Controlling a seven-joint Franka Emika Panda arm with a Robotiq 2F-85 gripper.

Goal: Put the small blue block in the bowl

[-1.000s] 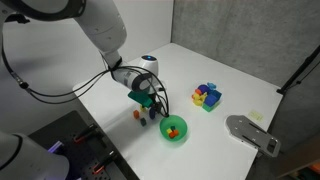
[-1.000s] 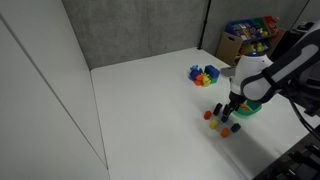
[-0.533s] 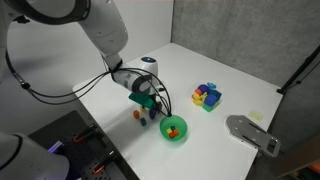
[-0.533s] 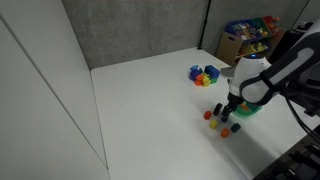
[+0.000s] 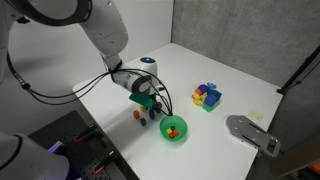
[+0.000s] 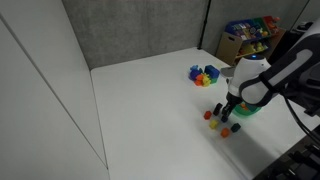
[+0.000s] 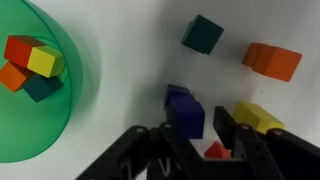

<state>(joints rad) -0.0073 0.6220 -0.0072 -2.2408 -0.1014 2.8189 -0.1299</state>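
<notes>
In the wrist view the small blue block (image 7: 185,110) lies on the white table between my gripper's (image 7: 197,125) black fingers. The jaws stand close on both sides of it, with a thin strip of table showing between the block and one finger. The green bowl (image 7: 85,70) is at the left edge, with red, yellow, orange and teal blocks inside. In both exterior views the gripper (image 5: 148,110) (image 6: 229,112) is low over the table beside the bowl (image 5: 174,128) (image 6: 248,108).
Around the jaws lie a teal block (image 7: 203,33), an orange block (image 7: 272,61), a yellow block (image 7: 258,118) and a small red one (image 7: 215,152). A cluster of larger coloured blocks (image 5: 207,96) and a grey plate-like object (image 5: 252,133) sit farther off.
</notes>
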